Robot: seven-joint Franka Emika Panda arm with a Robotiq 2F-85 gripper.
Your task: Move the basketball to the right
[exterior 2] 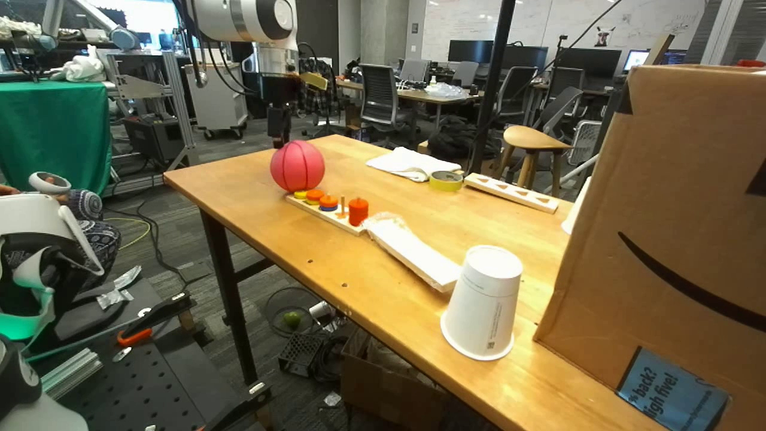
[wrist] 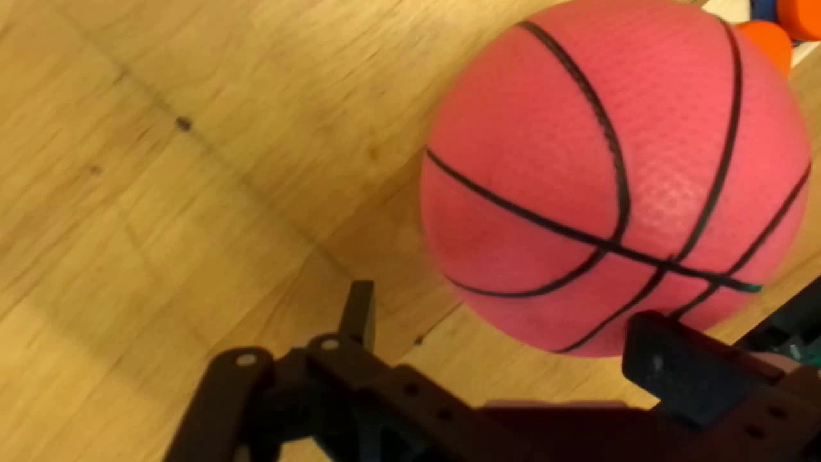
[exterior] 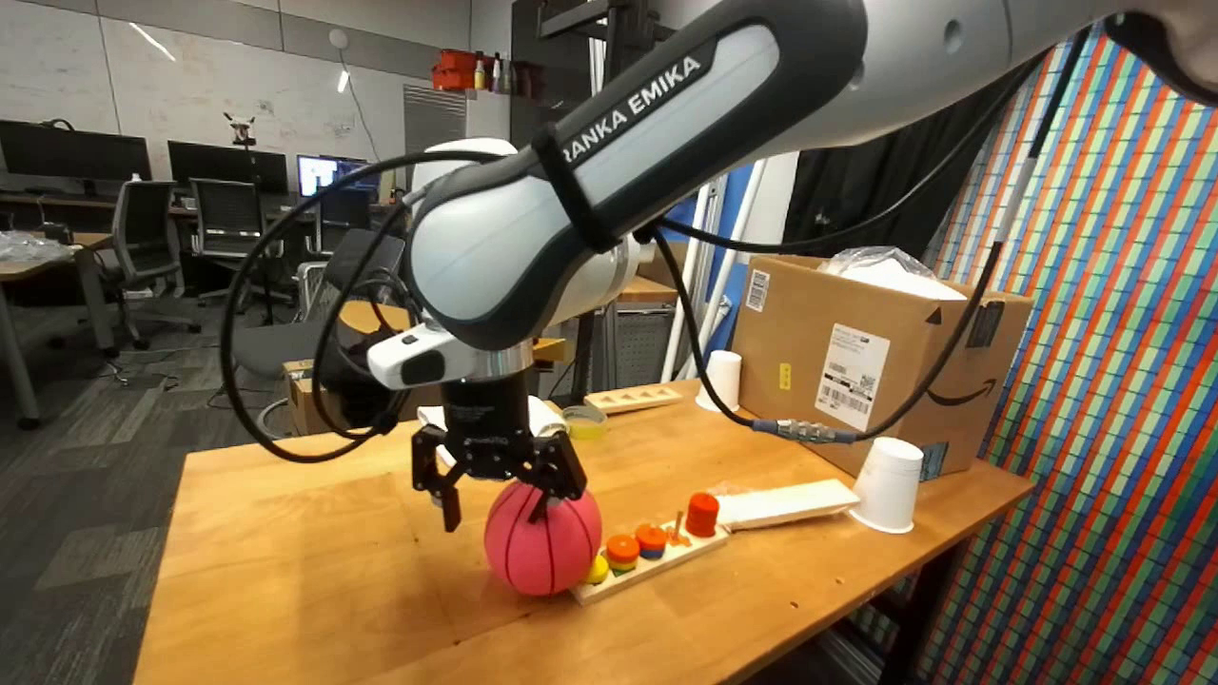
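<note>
At one end of the worktop (exterior: 314, 571) stands a box (exterior: 809, 333). Well apart from it, the end effector (exterior: 496, 518) hangs with fingers spread, one overlapping the ball (exterior: 542, 557) in the wrist view; I cannot tell whether they touch. The ball rests on the worktop, just beside a stacker (exterior: 671, 559). Two upside-down cups (exterior 2: 482, 302) stand near the box; discs (exterior: 702, 515) sit on the stacker.

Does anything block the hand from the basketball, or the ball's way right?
Nothing visible stands between the open hand and the basketball. In both exterior views, the peg board lies right of the basketball, perhaps obstructing a slide that way.
</note>
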